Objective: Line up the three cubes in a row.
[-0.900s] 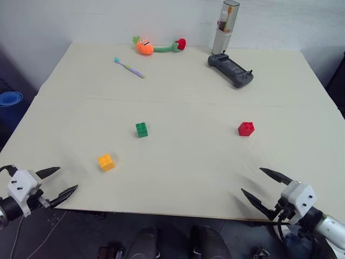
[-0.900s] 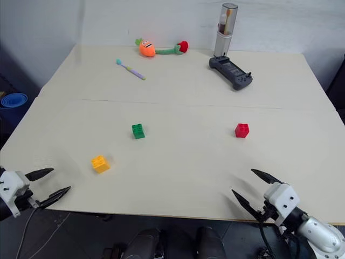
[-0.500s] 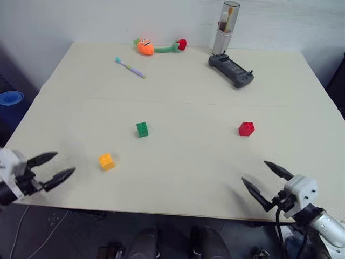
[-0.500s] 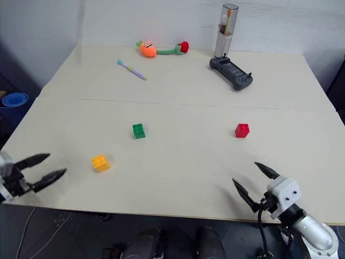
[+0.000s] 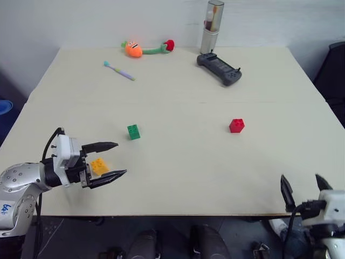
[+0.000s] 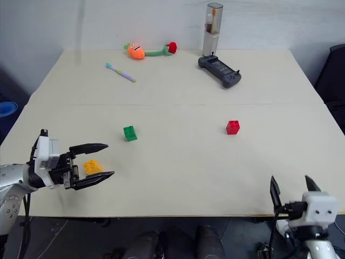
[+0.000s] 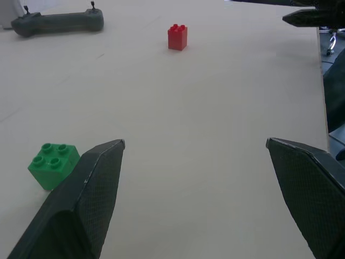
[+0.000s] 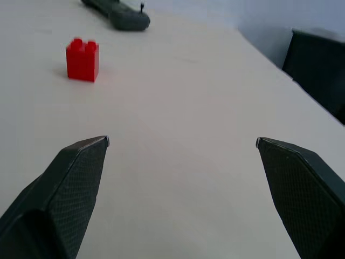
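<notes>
Three studded cubes lie apart on the cream table (image 5: 178,102). The green cube (image 5: 133,131) is left of centre, the red cube (image 5: 236,125) right of centre, and the yellow-orange cube (image 5: 98,166) near the front left. My left gripper (image 5: 121,158) hovers open over the front left of the table. The yellow-orange cube shows between its fingers, close to their base, untouched. Seen from the left wrist, the green cube (image 7: 53,164) sits just outside one finger. My right gripper (image 5: 299,177) stands open and empty at the table's near right edge, pointing toward the far side, with the red cube (image 8: 82,59) off to its left.
Along the far edge are an orange plush carrot (image 5: 132,49), a toothbrush (image 5: 118,70), a black controller (image 5: 218,68) and a tall cylinder container (image 5: 210,26). A black chair (image 5: 334,70) stands off the table's right side.
The camera view has shifted. My left gripper has swung in from the near left edge over the yellow-orange cube. The right gripper has drawn back to the near edge. The cubes have not moved.
</notes>
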Available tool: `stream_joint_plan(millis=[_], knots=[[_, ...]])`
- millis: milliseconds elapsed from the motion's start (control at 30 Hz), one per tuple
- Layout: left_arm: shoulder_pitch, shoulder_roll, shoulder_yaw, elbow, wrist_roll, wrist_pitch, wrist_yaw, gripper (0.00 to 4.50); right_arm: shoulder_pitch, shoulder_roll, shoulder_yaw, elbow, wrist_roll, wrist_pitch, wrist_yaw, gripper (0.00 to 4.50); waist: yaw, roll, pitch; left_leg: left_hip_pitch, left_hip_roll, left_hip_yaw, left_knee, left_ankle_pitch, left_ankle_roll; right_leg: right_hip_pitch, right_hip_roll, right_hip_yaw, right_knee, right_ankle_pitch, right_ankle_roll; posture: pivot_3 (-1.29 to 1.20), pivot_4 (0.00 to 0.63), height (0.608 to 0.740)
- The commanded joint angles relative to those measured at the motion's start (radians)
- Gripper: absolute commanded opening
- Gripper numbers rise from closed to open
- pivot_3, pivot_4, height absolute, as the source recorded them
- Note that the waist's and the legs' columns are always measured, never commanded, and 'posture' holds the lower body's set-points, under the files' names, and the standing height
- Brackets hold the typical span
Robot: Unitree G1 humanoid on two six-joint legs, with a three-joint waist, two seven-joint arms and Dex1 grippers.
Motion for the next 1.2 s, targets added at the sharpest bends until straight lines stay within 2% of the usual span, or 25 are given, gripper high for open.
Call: stream_joint_plan(millis=[33, 133, 233, 300, 367, 533, 700, 1167, 1200], knots=[[-0.021, -0.015, -0.023, 0.022, 0.035, -0.051, -0.02, 4.41, -0.177, -0.096, 0.002, -0.071, 0.034, 0.246, -0.098, 4.5, -0.004, 0.0, 0.0, 0.0, 0.0, 0.0, 0.0, 0.0, 0.0, 0.0, 0.0, 0.001, 0.001, 0.0, 0.0, 0.0, 0.15, 0.74], [-0.042, -0.041, -0.04, 0.026, 0.058, -0.076, 0.001, 4.41, -0.369, -0.177, -0.01, -0.026, 0.065, 0.475, -0.178, 4.5, -0.002, 0.0, 0.0, -0.001, 0.0, 0.0, 0.001, 0.0, 0.0, -0.003, 0.0, 0.001, 0.003, -0.001, -0.002, 0.0, 0.15, 0.74], [-0.04, -0.062, -0.063, 0.002, 0.072, -0.072, 0.023, 4.41, -0.552, -0.247, -0.004, 0.085, 0.078, 0.583, -0.183, 4.5, 0.008, 0.0, 0.0, -0.005, 0.002, 0.0, 0.0, 0.002, 0.003, -0.008, 0.001, -0.001, 0.004, -0.002, -0.004, 0.0, 0.15, 0.74], [-0.038, -0.07, -0.074, -0.013, 0.074, -0.065, 0.034, 4.41, -0.623, -0.272, 0.008, 0.141, 0.074, 0.625, -0.181, 4.5, 0.013, 0.0, 0.0, -0.008, 0.002, 0.0, 0.001, 0.003, 0.003, -0.01, 0.002, -0.001, 0.006, -0.002, -0.004, 0.0, 0.15, 0.74], [-0.041, -0.084, -0.091, -0.035, 0.075, -0.053, 0.055, 4.41, -0.752, -0.286, 0.052, 0.284, 0.063, 0.678, -0.171, 4.5, 0.014, -0.001, 0.0, -0.018, 0.002, 0.0, 0.004, 0.004, 0.005, -0.017, 0.002, -0.002, 0.008, -0.002, -0.004, 0.0, 0.15, 0.74], [-0.041, -0.09, -0.1, -0.063, 0.075, -0.035, 0.079, 4.41, -0.903, -0.283, 0.138, 0.413, 0.067, 0.729, -0.106, 4.5, 0.012, -0.001, 0.0, -0.02, 0.002, 0.002, 0.011, 0.004, 0.007, -0.017, 0.001, -0.001, 0.009, -0.001, -0.003, 0.0, 0.15, 0.74], [-0.023, -0.089, -0.084, -0.077, 0.075, -0.028, 0.097, 4.41, -0.953, -0.221, 0.184, 0.358, 0.124, 0.824, -0.086, 4.5, 0.012, -0.001, 0.0, -0.02, 0.002, 0.001, 0.011, 0.004, 0.007, -0.018, 0.001, -0.001, 0.011, -0.001, -0.003, 0.0, 0.15, 0.74], [-0.045, -0.087, -0.098, -0.064, 0.08, -0.027, 0.103, 4.41, -0.927, -0.152, 0.267, 0.443, 0.046, 0.813, -0.092, 4.5, 0.012, -0.001, 0.0, -0.021, 0.002, 0.001, 0.012, 0.003, 0.007, -0.018, 0.001, -0.001, 0.012, -0.001, -0.003, 0.0, 0.15, 0.74], [-0.048, -0.087, -0.099, -0.063, 0.081, -0.027, 0.102, 4.47, -0.925, -0.152, 0.266, 0.455, 0.037, 0.794, -0.094, 4.32, 0.012, -0.001, 0.0, -0.021, 0.002, 0.001, 0.012, 0.003, 0.007, -0.018, 0.001, -0.001, 0.012, -0.001, -0.002, 0.0, 0.15, 0.74]])
